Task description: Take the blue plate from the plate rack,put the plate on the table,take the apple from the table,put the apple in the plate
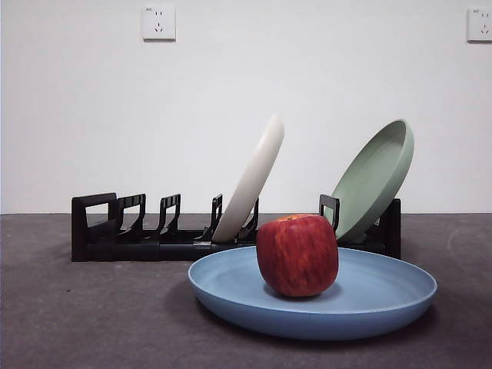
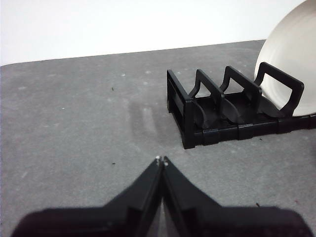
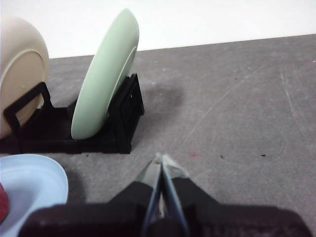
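Three plates we log: the blue plate (image 1: 384, 296) lies flat on the table (image 1: 84, 315) just in front of the plate rack (image 1: 154, 238), with the apple (image 1: 297, 255) upright inside it; the cream-white plate (image 1: 252, 178) and the sage-green plate (image 1: 374, 177) lean in rack slots. Left gripper (image 2: 162, 161): jaws closed, empty, above bare table near the rack's end. Right gripper (image 3: 161, 159): jaws closed, empty, beside the rack's other end.

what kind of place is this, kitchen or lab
Likely a lab bench staged as a kitchen: a bare grey table, a plain white wall with sockets, and a plate rack, no sink or counter.
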### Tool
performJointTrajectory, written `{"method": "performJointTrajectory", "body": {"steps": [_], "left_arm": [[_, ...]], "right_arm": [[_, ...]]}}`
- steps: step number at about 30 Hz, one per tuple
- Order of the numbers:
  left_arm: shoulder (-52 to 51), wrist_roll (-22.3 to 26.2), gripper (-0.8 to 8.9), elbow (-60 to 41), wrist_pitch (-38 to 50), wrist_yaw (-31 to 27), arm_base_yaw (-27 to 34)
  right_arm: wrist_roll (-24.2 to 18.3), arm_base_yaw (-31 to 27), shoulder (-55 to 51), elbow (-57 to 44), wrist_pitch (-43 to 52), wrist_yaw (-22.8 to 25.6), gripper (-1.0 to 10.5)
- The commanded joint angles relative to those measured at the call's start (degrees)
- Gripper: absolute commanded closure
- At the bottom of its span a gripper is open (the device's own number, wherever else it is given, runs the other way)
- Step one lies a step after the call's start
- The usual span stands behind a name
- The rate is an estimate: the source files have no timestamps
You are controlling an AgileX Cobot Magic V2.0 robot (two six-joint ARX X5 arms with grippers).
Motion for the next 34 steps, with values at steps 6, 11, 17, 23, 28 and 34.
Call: {"method": "performJointTrajectory", "body": {"steps": [6, 11, 17, 23, 28, 34], "left_arm": [[-0.2, 0.1, 8.16, -0.8, 0.2, 0.0, 0.2], [-0.2, 0.1, 8.16, -0.8, 0.2, 0.0, 0.2], [-0.2, 0.1, 8.16, -0.8, 0.2, 0.0, 0.2], [-0.2, 0.1, 8.16, -0.8, 0.2, 0.0, 0.2], [-0.2, 0.1, 8.16, -0.8, 0.2, 0.0, 0.2], [-0.2, 0.1, 8.16, -0.8, 0.2, 0.0, 0.2]], "right_arm": [[5.5, 0.0, 0.2, -0.7, -0.5, 0.5, 9.6], [5.5, 0.0, 0.2, -0.7, -0.5, 0.4, 9.6], [5.5, 0.0, 0.2, -0.7, -0.5, 0.4, 9.6], [5.5, 0.0, 0.2, -0.7, -0.5, 0.4, 9.6], [5.5, 0.0, 0.2, -0.7, -0.5, 0.4, 9.6], [5.5, 0.0, 0.2, -0.7, -0.5, 0.4, 9.6]]}}
